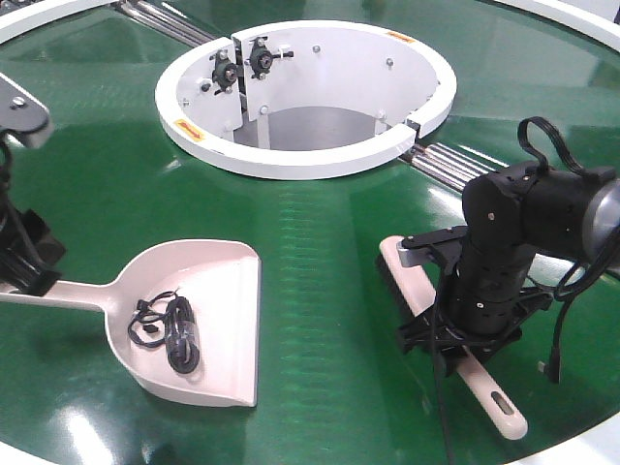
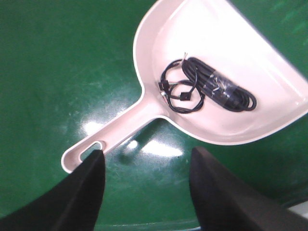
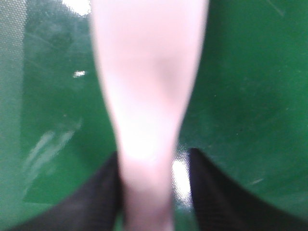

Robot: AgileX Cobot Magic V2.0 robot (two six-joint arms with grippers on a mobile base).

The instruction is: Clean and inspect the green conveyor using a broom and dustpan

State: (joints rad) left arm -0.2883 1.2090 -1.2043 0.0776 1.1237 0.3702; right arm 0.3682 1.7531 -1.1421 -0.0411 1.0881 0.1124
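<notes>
the left gripper [image 2: 147, 185] hangs open just past the slotted end of the dustpan [image 1: 208, 320] handle, apart from it. the dustpan lies flat on the green conveyor [image 1: 320, 232] with a coiled black cable [image 1: 170, 332] inside. behind stands the white ring [image 1: 291, 155] beside steel rollers [image 1: 455, 160]. right, the right gripper [image 1: 448, 341] straddles the broom [image 1: 455, 349] handle, jaws beside it; grip unclear.

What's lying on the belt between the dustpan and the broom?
Nothing: in the front view, only bare glossy green conveyor lies between the dustpan and the broom. The coiled black cable lies inside the dustpan.
</notes>
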